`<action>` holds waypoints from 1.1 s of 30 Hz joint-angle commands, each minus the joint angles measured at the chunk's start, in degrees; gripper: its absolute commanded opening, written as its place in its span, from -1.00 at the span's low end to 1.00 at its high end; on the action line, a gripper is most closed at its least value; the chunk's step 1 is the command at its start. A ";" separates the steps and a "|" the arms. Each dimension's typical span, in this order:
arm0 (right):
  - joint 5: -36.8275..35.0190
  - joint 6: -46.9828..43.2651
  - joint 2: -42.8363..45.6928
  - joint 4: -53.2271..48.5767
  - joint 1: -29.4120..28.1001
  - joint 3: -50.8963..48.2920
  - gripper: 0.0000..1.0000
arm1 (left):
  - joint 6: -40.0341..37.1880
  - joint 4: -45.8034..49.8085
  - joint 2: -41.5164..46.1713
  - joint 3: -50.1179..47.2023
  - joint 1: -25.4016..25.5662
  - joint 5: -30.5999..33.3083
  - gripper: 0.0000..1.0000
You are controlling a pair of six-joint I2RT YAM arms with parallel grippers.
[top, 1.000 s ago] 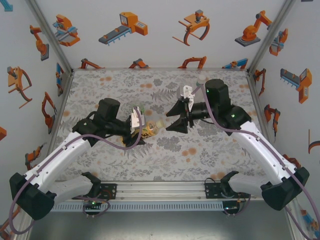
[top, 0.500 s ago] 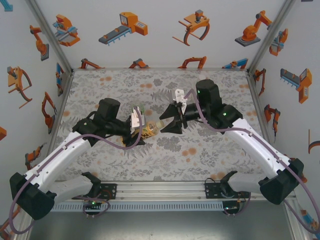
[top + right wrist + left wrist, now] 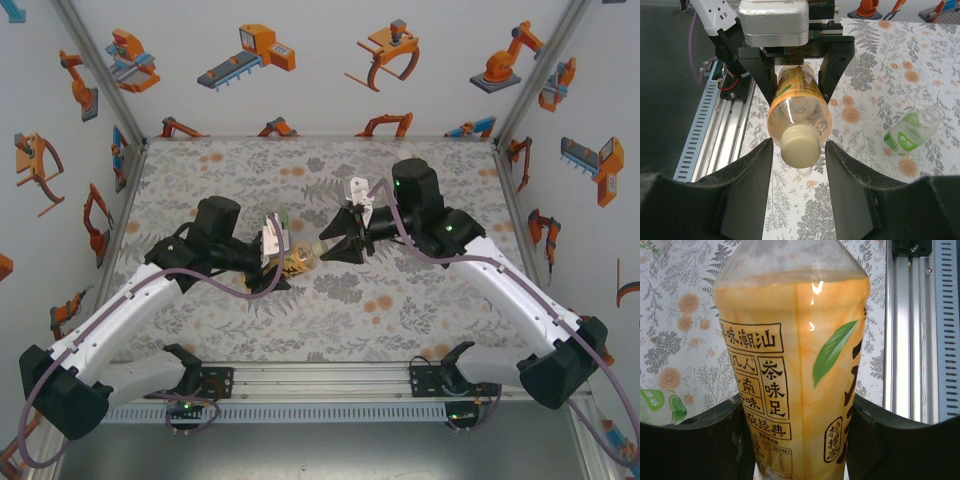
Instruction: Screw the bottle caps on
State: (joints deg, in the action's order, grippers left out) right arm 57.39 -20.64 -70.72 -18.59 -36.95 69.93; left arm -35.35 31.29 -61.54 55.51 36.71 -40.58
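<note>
Step in hand: capping. Left gripper (image 3: 283, 262) clamps the yellow labelled plastic bottle (image 3: 790, 365) at a tilt above the middle of the tabletop (image 3: 400, 330). Right gripper (image 3: 327, 249): jaws flank its pale round screw cap (image 3: 800, 146) (slim gaps either side). Next, in my judgement: pinch the cap, then rotate.

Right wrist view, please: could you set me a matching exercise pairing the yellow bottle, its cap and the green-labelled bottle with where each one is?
Things:
1. yellow bottle
2. cream cap
3. green-labelled bottle

Places:
A. lying on the table
B. clamped in the left gripper
C. between the open fingers of the right gripper

Pairs: 1-B, 2-C, 3-A.
</note>
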 commanded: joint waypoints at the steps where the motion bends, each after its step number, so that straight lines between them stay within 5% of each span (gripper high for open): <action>1: -0.16 -1.24 -0.53 1.36 -0.32 0.87 -0.10 | -1.38 0.70 0.54 1.86 -0.11 -2.17 -1.00; 15: -0.43 -1.24 -0.97 1.28 -0.31 0.69 -0.27 | -1.44 0.70 0.80 1.79 -0.12 -2.11 -1.00; 19: -1.49 1.63 -0.83 2.08 -0.32 0.83 -0.53 | -1.39 0.70 0.97 1.77 -0.12 -1.42 -1.00; 22: -3.30 10.69 -0.91 5.67 -0.32 0.32 -0.99 | -0.97 0.65 1.33 1.89 -0.06 1.47 -1.00; 33: -23.13 59.91 0.33 12.05 -0.32 -5.16 -1.00 | 2.22 -4.69 4.65 -0.71 -0.24 16.14 -1.00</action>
State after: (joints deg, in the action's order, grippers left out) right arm 43.33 19.79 -71.57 -7.60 -37.34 66.32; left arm -34.41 29.45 -58.63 55.18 36.71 -29.63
